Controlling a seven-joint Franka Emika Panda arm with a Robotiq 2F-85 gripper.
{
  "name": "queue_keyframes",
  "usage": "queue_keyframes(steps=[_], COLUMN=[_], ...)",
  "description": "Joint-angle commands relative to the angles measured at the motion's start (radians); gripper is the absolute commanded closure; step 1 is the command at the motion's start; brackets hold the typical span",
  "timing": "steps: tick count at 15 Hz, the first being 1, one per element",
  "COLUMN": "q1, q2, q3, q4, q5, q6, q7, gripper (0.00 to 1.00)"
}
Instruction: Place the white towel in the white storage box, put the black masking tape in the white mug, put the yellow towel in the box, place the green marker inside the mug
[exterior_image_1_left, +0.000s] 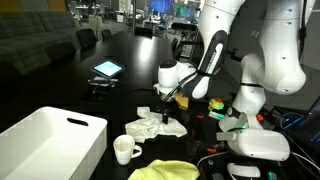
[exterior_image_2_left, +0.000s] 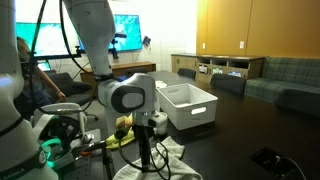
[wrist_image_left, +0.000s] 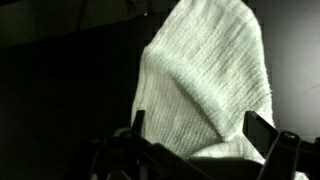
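Exterior view, box side. The gripper (exterior_image_1_left: 158, 110) hung low over the white towel (exterior_image_1_left: 155, 125), which lay crumpled on the dark table (exterior_image_1_left: 60, 80) between the white mug (exterior_image_1_left: 125, 150) and the arm's base. The white storage box (exterior_image_1_left: 85, 140) stood just beside the mug, and its inside looked bare. The yellow towel (exterior_image_1_left: 165, 171) lay at the near edge, apart from the box. I could not make out the green marker or the black tape in the clutter.

Exterior view, arm side. The gripper (exterior_image_2_left: 150, 155) pointed straight down at the white towel (exterior_image_2_left: 168, 155); the white storage box (exterior_image_2_left: 195, 115) sat behind it — nothing showed above its rim.

Wrist view. The white towel (wrist_image_left: 205, 70) filled only the middle of the picture in a raised fold. The gripper (wrist_image_left: 200, 140) had its jaws spread wide, one on each side of the fold, holding nothing.

My reading: none of the four placements was done — I was at the first pick, and closing on the fold was what the next move called for.
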Motion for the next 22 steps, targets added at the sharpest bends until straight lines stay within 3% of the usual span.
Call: queue_keyframes(steps=[1,5,13,15,18,22], q1=[0.086,0.105,-0.020,-0.047,-0.031,-0.055], q2=[0.086,0.151,0.289,0.296,0.283,0.318], q3=[-0.109,-0.101,-0.012,-0.014,-0.062,-0.045], q4=[0.059,0.102,0.081,0.062,0.043,0.076], q5=[-0.189,-0.278,-0.229,-0.237,-0.249,-0.250], q6=[0.072,0.172,0.343,0.361,0.360,0.381], q7=[0.041,0.035,0.003,0.008,0.023,0.005], gripper=[0.00,0.00,0.00,0.00,0.00,0.00])
